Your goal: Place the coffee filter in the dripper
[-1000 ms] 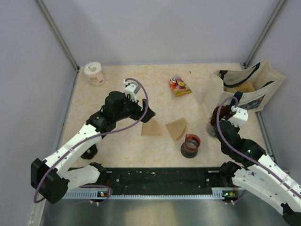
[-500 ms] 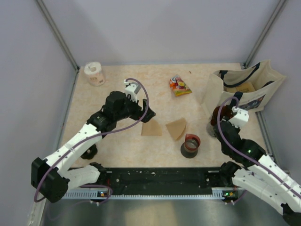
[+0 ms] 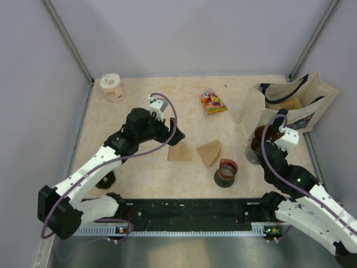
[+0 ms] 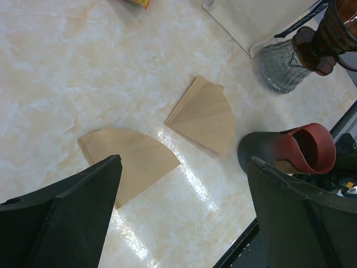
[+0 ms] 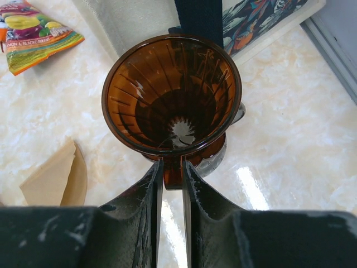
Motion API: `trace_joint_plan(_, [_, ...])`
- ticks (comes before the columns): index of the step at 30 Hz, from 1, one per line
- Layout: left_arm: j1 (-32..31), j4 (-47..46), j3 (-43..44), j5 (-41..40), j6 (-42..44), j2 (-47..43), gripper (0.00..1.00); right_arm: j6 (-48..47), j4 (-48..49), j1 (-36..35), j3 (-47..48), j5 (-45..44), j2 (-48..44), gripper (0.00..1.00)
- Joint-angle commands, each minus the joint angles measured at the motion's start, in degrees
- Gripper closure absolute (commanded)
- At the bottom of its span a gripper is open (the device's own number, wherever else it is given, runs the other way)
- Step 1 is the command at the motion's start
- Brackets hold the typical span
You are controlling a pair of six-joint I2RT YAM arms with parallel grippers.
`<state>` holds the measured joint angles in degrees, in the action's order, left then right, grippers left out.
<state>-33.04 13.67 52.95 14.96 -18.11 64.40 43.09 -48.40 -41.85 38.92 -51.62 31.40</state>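
The dripper, an amber-brown ribbed cone, is seen from above over a clear glass cup. My right gripper is shut on the dripper's small handle. In the top view the dripper is at the right, next to the tote bag. Two tan folded coffee filters lie flat on the table, and both show in the top view. My left gripper is open and empty, hovering well above the nearer filter, with one finger over its edge.
A black cup with a red rim stands near the front edge, right of the filters. A canvas tote bag stands at the back right. A snack packet and a paper roll lie at the back.
My right gripper, holding the dripper, has shifted slightly to the right. The left arm has barely moved.
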Motion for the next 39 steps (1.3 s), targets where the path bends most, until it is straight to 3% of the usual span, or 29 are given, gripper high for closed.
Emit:
trace_joint_plan(1, [-0.1, -2.2, 0.1, 0.6, -0.3, 0.4, 0.01, -1.7, 1.3, -0.3, 3.8, -1.7, 1.0, 0.82])
trace_joint_plan(15, [0.0, -1.9, -0.1, 0.2, 0.0, 0.2, 0.01, 0.1, 1.5, -0.3, 0.5, 1.3, 0.1, 0.8])
trace_joint_plan(27, [0.0, -1.9, -0.1, 0.4, -0.3, 0.5, 0.01, -0.1, 1.5, -0.2, 0.2, 3.2, -1.2, 0.64])
trace_joint_plan(31, [0.0, -1.9, -0.1, 0.5, -0.3, 0.4, 0.01, -1.3, 1.5, -0.3, 1.5, 2.8, -1.1, 0.53])
trace_joint_plan(34, [-0.1, -1.9, -0.3, 0.4, -0.3, 0.1, 0.01, -2.4, 1.1, -0.3, 3.5, 2.6, -1.5, 0.35])
trace_joint_plan(37, [0.0, -2.1, -0.5, 0.2, -0.2, -0.2, 0.01, -4.3, 1.1, -0.2, 6.2, 3.1, -2.1, 0.01])
trace_joint_plan(39, [-0.1, -1.9, -0.6, -0.3, -0.1, -0.5, 0.01, -5.3, 1.1, -0.3, 8.1, 3.9, -2.6, 0.01])
